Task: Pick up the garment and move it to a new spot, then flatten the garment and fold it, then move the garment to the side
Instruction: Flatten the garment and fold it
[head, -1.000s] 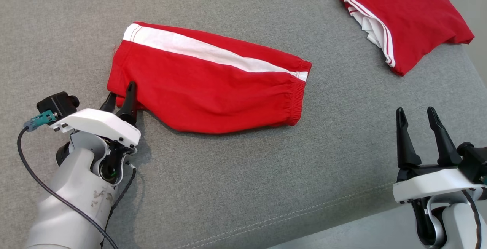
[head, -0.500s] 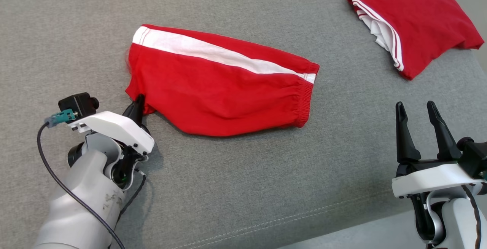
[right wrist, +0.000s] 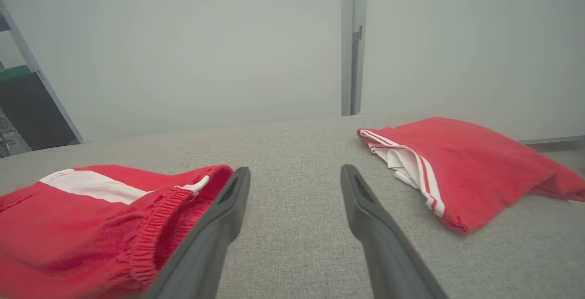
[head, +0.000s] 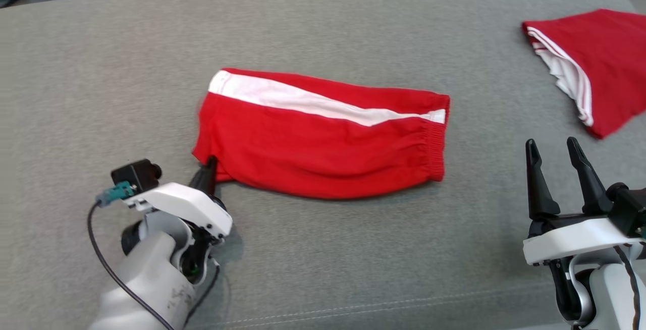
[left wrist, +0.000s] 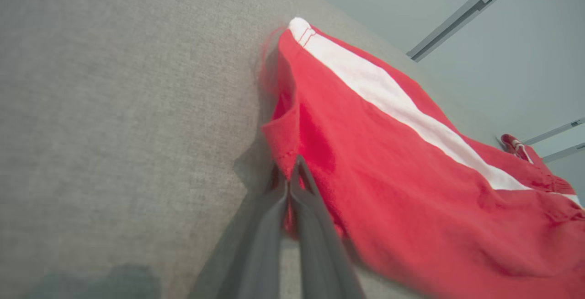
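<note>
1. Left gripper (head: pixel 209 167): we found its two dark fingers (left wrist: pixel 274 226) pressed together on a lower corner of the garment (head: pixel 323 153), red cloth nipped between the tips. A second earlier, those fingers stood apart, astride that same corner.

2. Garment: red, with a broad white stripe (head: pixel 313 103) and a gathered elastic hem (head: pixel 434 148). It lay flat on the grey cushion (head: pixel 353 259), stretching away from the left gripper's tips towards their right, with the elastic hem at the end farthest from that hand.

3. Right gripper (head: pixel 551 143): fingers spread wide, nothing between them, as a second earlier. The elastic hem lay ahead of it to the left.

4. Second red garment (head: pixel 600 62): folded, white-edged, ahead of the right gripper to its right, and well apart from the first.

5. We noted that the head view had shifted as a whole. The first garment had also moved relative to the second.
</note>
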